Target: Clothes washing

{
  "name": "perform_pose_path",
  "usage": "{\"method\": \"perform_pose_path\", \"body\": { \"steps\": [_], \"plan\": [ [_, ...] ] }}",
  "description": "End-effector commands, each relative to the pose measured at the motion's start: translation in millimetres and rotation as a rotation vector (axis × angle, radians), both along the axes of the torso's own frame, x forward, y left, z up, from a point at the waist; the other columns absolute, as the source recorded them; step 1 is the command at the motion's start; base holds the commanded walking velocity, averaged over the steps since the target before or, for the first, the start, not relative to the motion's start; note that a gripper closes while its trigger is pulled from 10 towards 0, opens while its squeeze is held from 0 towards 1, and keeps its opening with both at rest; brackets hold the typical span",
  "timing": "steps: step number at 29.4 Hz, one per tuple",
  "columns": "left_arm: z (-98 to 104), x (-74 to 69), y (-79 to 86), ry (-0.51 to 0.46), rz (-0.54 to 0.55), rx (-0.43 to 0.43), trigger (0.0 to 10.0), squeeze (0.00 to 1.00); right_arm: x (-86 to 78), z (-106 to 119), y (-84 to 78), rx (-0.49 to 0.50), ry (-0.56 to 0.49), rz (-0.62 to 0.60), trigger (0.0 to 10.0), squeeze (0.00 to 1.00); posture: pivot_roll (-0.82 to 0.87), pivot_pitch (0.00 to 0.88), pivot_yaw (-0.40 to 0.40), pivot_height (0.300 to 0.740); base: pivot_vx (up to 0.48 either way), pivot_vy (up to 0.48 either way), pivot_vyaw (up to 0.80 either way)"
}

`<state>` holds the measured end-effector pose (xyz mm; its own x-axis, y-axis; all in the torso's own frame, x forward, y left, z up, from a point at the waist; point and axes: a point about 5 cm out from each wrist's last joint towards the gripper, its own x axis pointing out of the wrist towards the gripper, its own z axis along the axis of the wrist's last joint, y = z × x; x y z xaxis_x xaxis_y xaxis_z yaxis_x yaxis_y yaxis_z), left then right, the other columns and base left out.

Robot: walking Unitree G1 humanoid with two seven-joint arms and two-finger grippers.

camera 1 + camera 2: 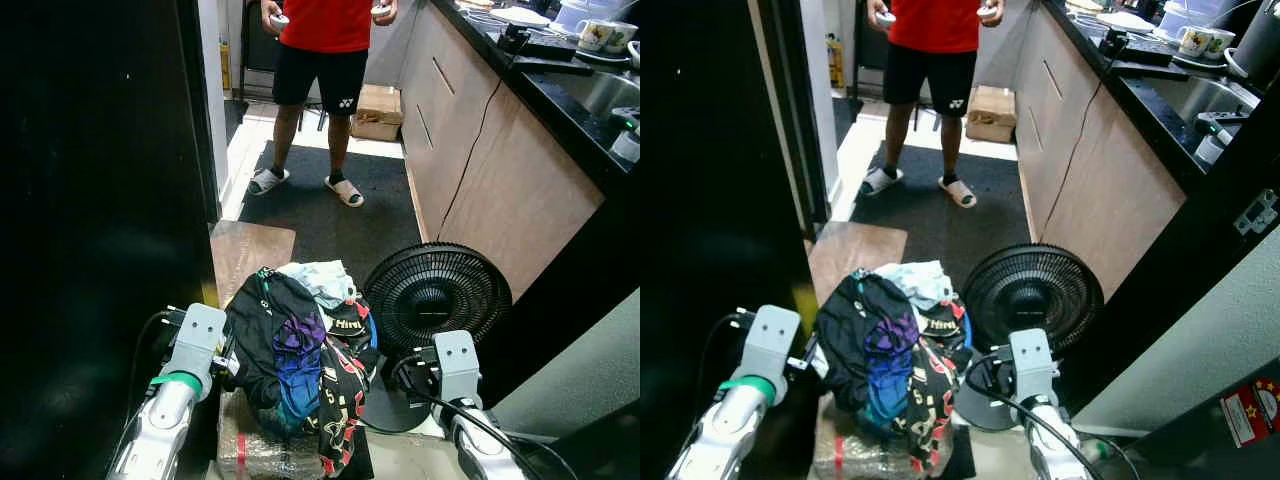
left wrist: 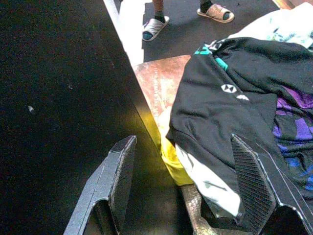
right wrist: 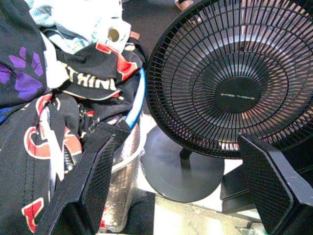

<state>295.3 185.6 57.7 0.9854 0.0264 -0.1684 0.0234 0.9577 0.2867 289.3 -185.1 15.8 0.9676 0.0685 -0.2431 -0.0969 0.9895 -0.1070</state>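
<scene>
Clothes sit heaped before you, between both arms and just beside the black fan. Your left gripper and right gripper gape empty in the wrist views; the head view adds a person standing beyond.

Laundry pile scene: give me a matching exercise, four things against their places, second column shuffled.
Things:
1. laundry pile
2. black fan
3. person
4. mugs

Places:
A. standing on the dark mat, at the far end
B. on the dark counter at the robot's right
C. between the left end effector and the right end effector
D. on the floor, right of the clothes

Pairs: 1-C, 2-D, 3-A, 4-B
</scene>
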Motion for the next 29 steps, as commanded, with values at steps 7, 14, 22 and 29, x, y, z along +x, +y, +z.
{"method": "perform_pose_path", "body": {
  "steps": [7,14,22,29],
  "plan": [
    [-5.2,-2.8,1.0,0.022,0.013,-0.017,10.0,0.00,-5.3,-5.8,-3.4,-0.015,0.027,-0.001,10.0,0.00,0.06,0.032,-0.050,0.740,0.000,0.000,0.00],
    [-5.9,-2.9,0.3,0.026,0.016,-0.019,10.0,0.00,-5.9,-6.4,-4.0,-0.013,0.029,-0.007,10.0,0.00,0.06,0.036,-0.051,0.740,0.000,0.000,0.00],
    [-6.1,-2.9,-0.5,0.027,0.016,-0.018,10.0,0.00,-6.2,-6.8,-4.2,-0.008,0.031,-0.010,10.0,0.00,0.06,0.036,-0.051,0.740,0.000,0.000,0.00],
    [-5.0,-2.3,-1.3,0.020,0.007,-0.004,10.0,0.00,-6.1,-6.8,-3.6,-0.006,0.031,-0.012,10.0,0.00,0.06,0.037,-0.048,0.740,0.000,0.000,0.00]
  ]
}}
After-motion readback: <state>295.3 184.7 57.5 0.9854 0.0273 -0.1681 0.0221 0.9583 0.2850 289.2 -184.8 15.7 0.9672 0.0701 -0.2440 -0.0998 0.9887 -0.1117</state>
